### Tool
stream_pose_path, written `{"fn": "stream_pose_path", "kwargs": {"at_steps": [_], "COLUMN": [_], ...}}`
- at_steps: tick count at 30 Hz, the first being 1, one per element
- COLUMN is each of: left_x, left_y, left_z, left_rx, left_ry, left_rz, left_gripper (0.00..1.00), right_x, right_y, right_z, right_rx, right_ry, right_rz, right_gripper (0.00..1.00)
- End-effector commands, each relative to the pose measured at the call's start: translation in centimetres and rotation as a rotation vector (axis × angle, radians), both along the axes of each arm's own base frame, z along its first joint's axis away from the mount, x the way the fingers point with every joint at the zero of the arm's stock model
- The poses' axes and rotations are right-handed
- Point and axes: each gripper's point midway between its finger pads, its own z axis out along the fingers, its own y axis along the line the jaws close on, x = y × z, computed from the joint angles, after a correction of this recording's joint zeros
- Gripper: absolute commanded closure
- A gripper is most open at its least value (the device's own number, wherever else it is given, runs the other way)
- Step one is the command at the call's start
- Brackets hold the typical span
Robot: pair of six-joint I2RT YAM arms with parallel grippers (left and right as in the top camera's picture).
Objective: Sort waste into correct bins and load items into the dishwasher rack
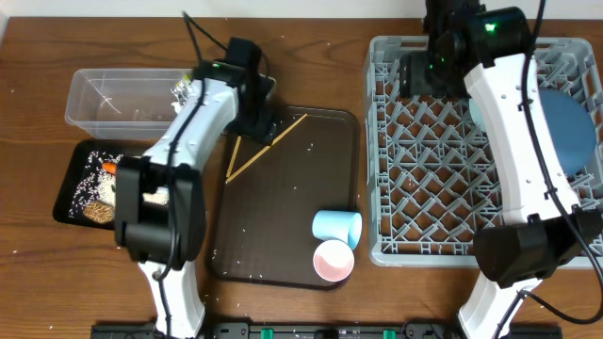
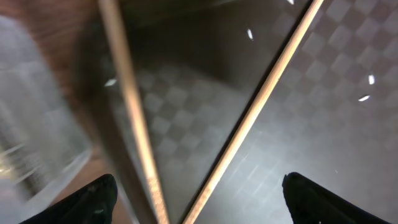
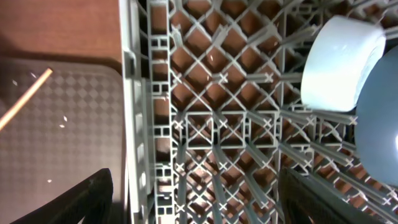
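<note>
Wooden table (image 1: 38, 282) bearing a dark brown serving tray (image 1: 283, 217). Chopsticks (image 1: 268, 146) lie in a V at the tray's upper left. The left gripper (image 2: 199, 186) hovers over them, fingers spread wide, touching neither. Blue cup (image 1: 336, 226) and pink cup (image 1: 333, 260) sit at the tray's lower right. Right of the tray, the right gripper (image 3: 199, 196) hangs spread and empty above the dishwasher rack (image 1: 377, 141).

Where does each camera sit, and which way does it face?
Overhead: above the table, facing straight down: brown tray, dishwasher rack, left arm, right arm.
Left wrist: on left arm, facing down at chopsticks; open left gripper.
Right wrist: above rack, facing down at bowl, plate; open right gripper.
Shared: both wrist views show the tray.
</note>
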Motion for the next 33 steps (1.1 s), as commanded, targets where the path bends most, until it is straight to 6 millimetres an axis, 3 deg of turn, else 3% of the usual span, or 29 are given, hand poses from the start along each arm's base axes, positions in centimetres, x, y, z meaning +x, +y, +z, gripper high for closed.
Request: {"fn": "stream_pose_path", "kwargs": {"at_steps": [1,15,25,33], "left_x": [0.0,-1.3,-2.2,-3.1], "left_y": [-0.1,-1.8,-2.8,-2.4], "left_z": [-1.2,-4.8,-5.2,-6.2], "left_rx": [0.017,-0.017,-0.010,0.000], "left_ry": [0.017,0.117,0.136,0.163], "left_rz": [-0.030,-0.060,-0.087,-0.085], "left_gripper": [0.16,0.21,0.35,0.35], "right_x": [-0.1,-0.1,-0.1,-0.2], "right_y": [0.1,0.1,0.0,0.0], "right_z": [-1.4,-1.6,-1.6,-1.6], "right_rx": [-0.011,-0.012,-0.012,-0.013], "right_ry": [0.036,0.040,0.040,0.043], "right_rz": [0.009,0.010,0.008,0.009], "right_gripper": [0.22,0.23,0.23,0.24]}}
